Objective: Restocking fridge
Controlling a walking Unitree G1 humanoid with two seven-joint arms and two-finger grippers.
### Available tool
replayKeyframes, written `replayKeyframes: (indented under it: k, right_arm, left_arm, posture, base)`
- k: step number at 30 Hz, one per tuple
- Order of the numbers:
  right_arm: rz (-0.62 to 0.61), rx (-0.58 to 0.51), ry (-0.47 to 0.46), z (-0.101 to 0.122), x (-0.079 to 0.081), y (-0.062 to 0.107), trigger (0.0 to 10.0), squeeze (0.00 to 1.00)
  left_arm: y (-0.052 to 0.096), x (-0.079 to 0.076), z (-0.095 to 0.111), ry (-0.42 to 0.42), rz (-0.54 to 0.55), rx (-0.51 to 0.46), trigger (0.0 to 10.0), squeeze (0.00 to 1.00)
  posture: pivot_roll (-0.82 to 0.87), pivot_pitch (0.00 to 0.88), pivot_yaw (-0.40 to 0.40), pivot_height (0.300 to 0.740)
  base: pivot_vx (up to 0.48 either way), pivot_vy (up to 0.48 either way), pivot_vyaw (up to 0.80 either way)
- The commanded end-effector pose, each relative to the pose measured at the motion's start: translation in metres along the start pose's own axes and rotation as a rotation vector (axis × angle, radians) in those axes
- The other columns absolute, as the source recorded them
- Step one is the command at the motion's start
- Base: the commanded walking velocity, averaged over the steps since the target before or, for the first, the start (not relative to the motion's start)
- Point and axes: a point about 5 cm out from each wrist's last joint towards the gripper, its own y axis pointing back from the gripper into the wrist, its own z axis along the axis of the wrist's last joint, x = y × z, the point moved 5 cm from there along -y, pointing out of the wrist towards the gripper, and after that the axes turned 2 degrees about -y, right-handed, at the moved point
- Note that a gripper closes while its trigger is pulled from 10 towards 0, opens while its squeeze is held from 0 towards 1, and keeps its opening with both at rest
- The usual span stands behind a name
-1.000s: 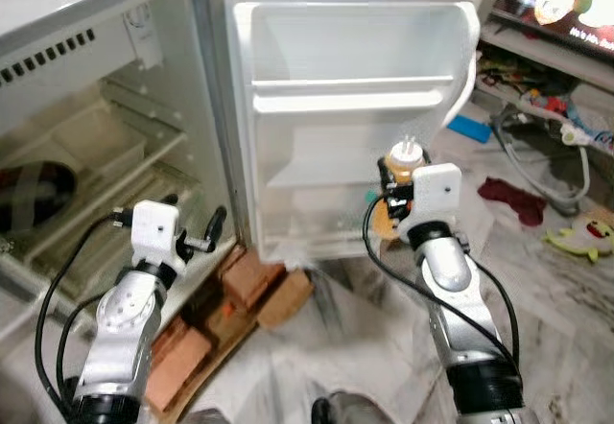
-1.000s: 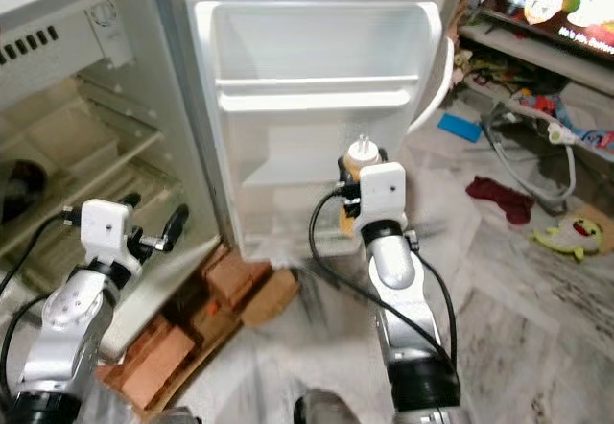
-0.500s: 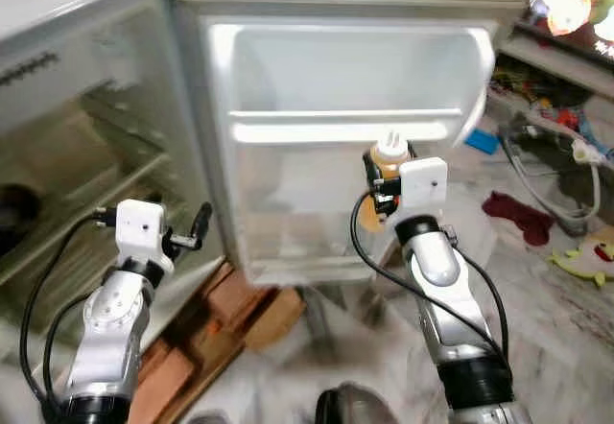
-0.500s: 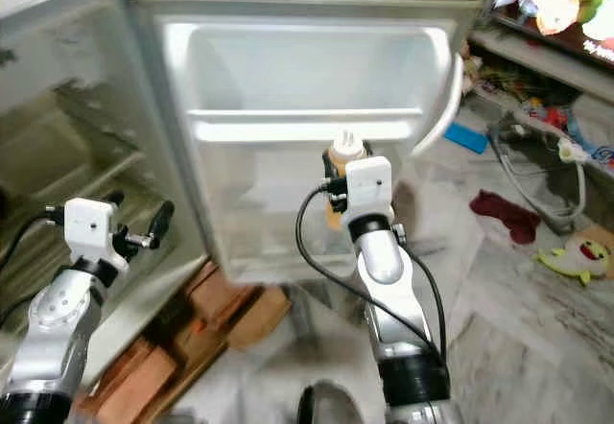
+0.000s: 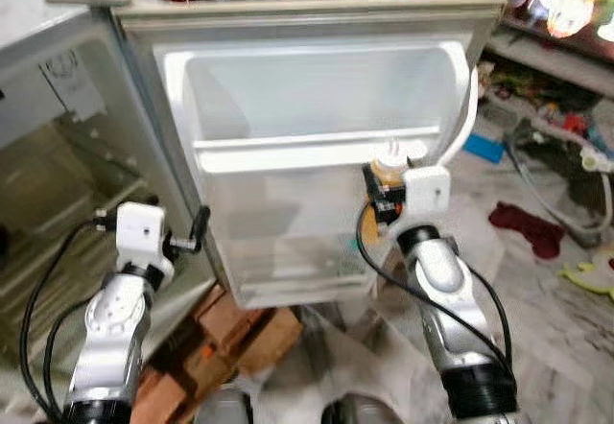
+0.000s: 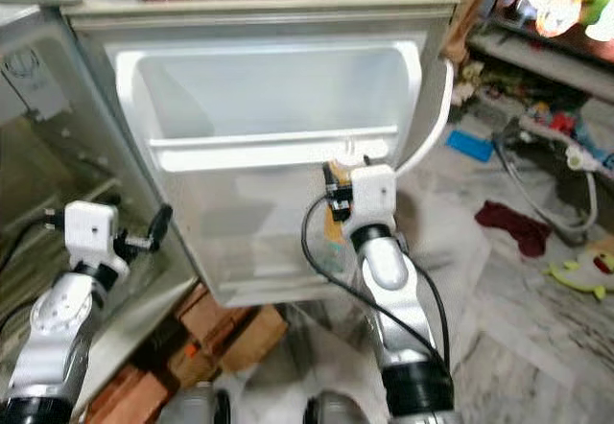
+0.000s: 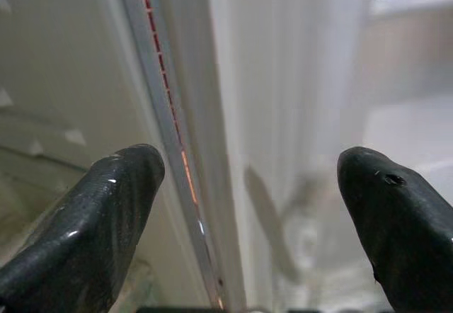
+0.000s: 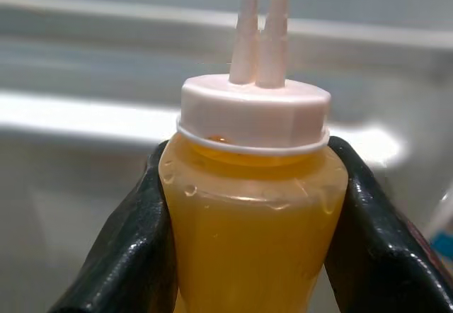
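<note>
Sauce bottle (image 8: 253, 207) pinched upright between right gripper (image 8: 251, 235) fingers.
Head view adds the open fridge door (image 5: 317, 107) ahead; left gripper (image 7: 248, 207) fingers spread, straddling its edge.

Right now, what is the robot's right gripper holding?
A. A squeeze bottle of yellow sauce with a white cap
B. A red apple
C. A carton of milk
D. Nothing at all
A. The right gripper has its two black fingers pressed on either side of the yellow squeeze bottle, whose white cap has two nozzles, held up in front of the open fridge door.
</note>
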Motion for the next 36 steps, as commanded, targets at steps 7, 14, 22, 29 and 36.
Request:
replayKeyframes:
  k: [7,14,22,29,36]
  right_arm:
    - [0.056,0.076,-0.089,-0.008,0.005,0.019,10.0,0.0]
    - [0.112,0.139,-0.157,-0.018,0.013,0.023,10.0,0.0]
    - [0.166,0.185,-0.135,-0.029,0.025,0.026,10.0,0.0]
    - [0.17,0.184,-0.132,-0.029,0.027,0.023,10.0,0.0]
    - [0.173,0.19,-0.12,-0.031,0.028,0.024,10.0,0.0]
  left_arm:
    - [0.006,0.007,-0.003,-0.023,0.025,0.026,10.0,0.0]
    - [0.006,0.005,-0.006,-0.032,0.032,0.046,10.0,0.0]
    - [0.007,0.006,-0.008,-0.037,0.038,0.06,10.0,0.0]
    - [0.013,0.001,-0.013,-0.034,0.018,0.083,10.0,0.0]
    - [0.013,0.005,-0.009,-0.014,0.019,0.063,10.0,0.0]
  posture:
    - [0.0,0.07,-0.04,0.74]
    - [0.01,0.064,-0.038,0.74]
    - [0.02,0.064,-0.042,0.74]
    - [0.02,0.078,-0.041,0.726]
    - [0.02,0.084,-0.041,0.671]
  base:
    - [0.0,0.0,0.0]
    - [0.0,0.0,0.0]
    - [0.0,0.0,0.0]
    - [0.0,0.0,0.0]
    - [0.0,0.0,0.0]
